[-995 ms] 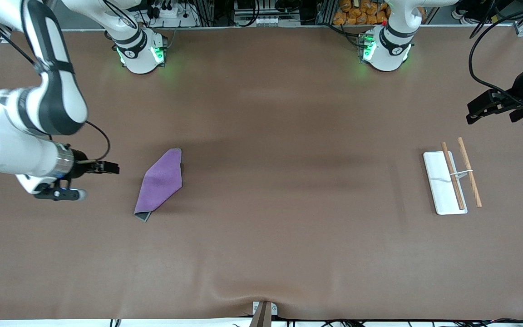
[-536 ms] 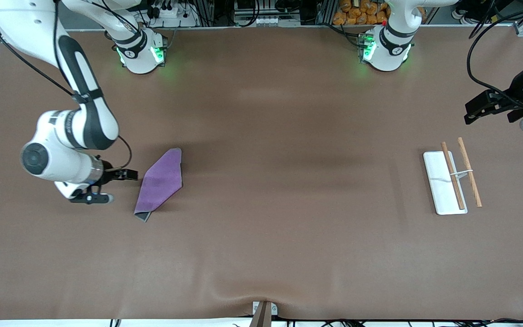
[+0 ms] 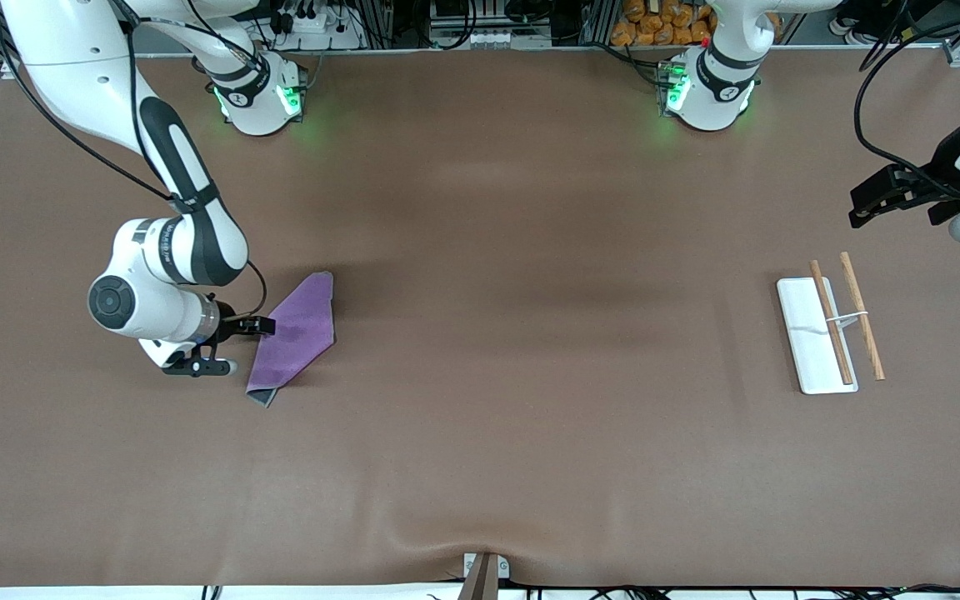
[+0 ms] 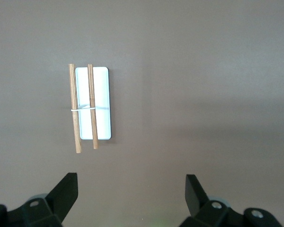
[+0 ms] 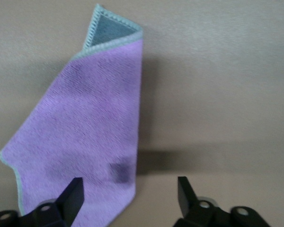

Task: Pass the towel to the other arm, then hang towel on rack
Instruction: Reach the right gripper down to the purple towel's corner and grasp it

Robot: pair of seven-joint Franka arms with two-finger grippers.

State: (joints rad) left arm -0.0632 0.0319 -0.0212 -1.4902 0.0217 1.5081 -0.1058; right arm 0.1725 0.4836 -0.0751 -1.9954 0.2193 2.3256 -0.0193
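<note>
The purple towel point(image 3: 298, 329) lies folded flat on the table toward the right arm's end, with a grey corner showing at its tip nearest the front camera. My right gripper point(image 3: 258, 327) is open, low over the towel's edge. In the right wrist view the towel point(image 5: 80, 137) lies under one fingertip point(image 5: 75, 189) and bare table under the other; my right gripper point(image 5: 128, 189) holds nothing. The rack point(image 3: 832, 321) stands toward the left arm's end on its white base. My left gripper point(image 3: 863, 204) waits open and empty, up beside the rack point(image 4: 91, 108), its gap point(image 4: 131, 187) over bare table.
The brown table mat point(image 3: 530, 375) spreads between the towel and the rack. The two arm bases point(image 3: 259, 96) stand along the edge of the table farthest from the front camera. A small bracket point(image 3: 484, 571) sits at the table's edge nearest the front camera.
My right arm has swung in from the table's end and brought its open gripper to the towel's edge. The left gripper has shifted only slightly. The towel and the rack have not moved.
</note>
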